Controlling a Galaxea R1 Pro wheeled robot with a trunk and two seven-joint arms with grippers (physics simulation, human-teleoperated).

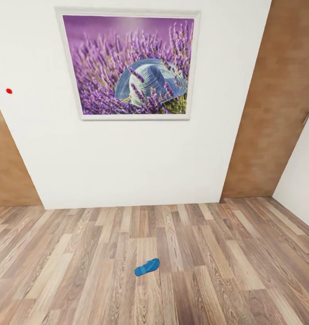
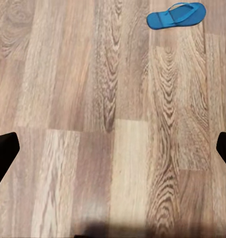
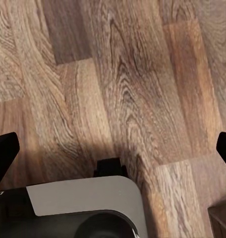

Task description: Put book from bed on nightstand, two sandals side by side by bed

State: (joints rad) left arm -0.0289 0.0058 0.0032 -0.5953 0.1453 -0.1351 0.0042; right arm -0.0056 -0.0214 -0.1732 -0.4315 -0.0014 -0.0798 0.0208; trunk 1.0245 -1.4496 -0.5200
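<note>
One bright blue sandal (image 1: 147,266) lies flat on the wood-plank floor, a short way in front of a white wall. The left wrist view looks down on the same sandal (image 2: 175,14), which lies well ahead of my left gripper (image 2: 113,153). That gripper's dark fingertips (image 2: 4,148) sit wide apart, open, with bare floor between them. My right gripper (image 3: 113,153) is also open over bare floor, its fingertips (image 3: 5,148) spread to the picture's edges. The book, the bed and the nightstand are out of view.
A framed picture of lavender and a hat (image 1: 127,65) hangs on the white wall (image 1: 127,162). Brown wood-panelled wall sections (image 1: 272,99) flank it. A grey and black part of my base (image 3: 78,208) shows under the right gripper.
</note>
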